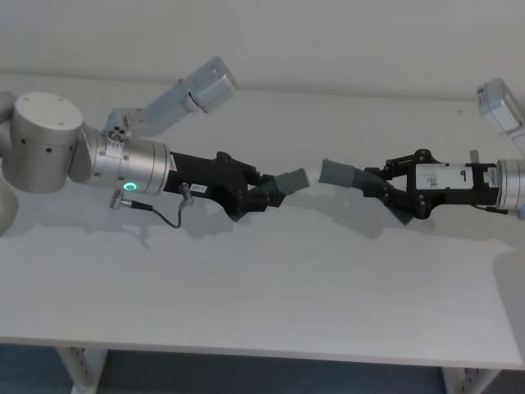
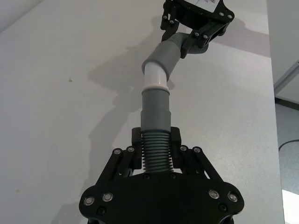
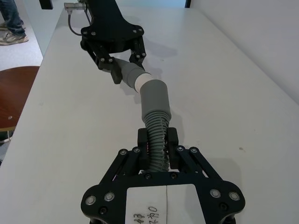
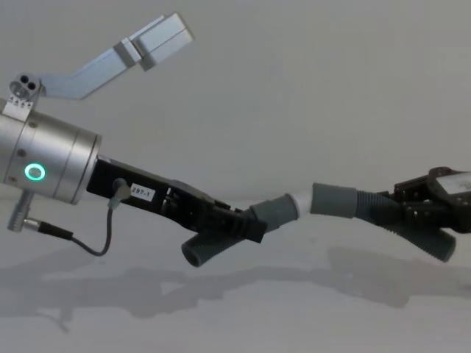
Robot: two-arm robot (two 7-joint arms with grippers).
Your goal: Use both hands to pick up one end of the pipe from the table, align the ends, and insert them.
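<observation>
Both grippers hold the pipe pieces in the air above the pale table [image 1: 262, 295]. My left gripper [image 1: 267, 193] [image 2: 155, 142] [image 4: 243, 224] is shut on the ribbed part of the left grey piece [image 1: 291, 180] [image 4: 276, 209]. My right gripper [image 1: 379, 182] [image 3: 157, 140] [image 4: 397, 209] is shut on the right grey piece [image 1: 336, 173] [image 4: 335, 200]. The two collared ends face each other at mid-table. A short white tip [image 4: 300, 198] [image 2: 155, 79] [image 3: 140, 80] bridges them, meeting the mouth of the right collar at a slight angle. How deep it sits I cannot tell.
A grey cable [image 1: 164, 215] loops under the left arm. Pale metal brackets rise behind the left arm [image 1: 189, 94] and at the far right [image 1: 500, 107]. A brown round table [image 3: 14, 93] stands beyond the table's edge.
</observation>
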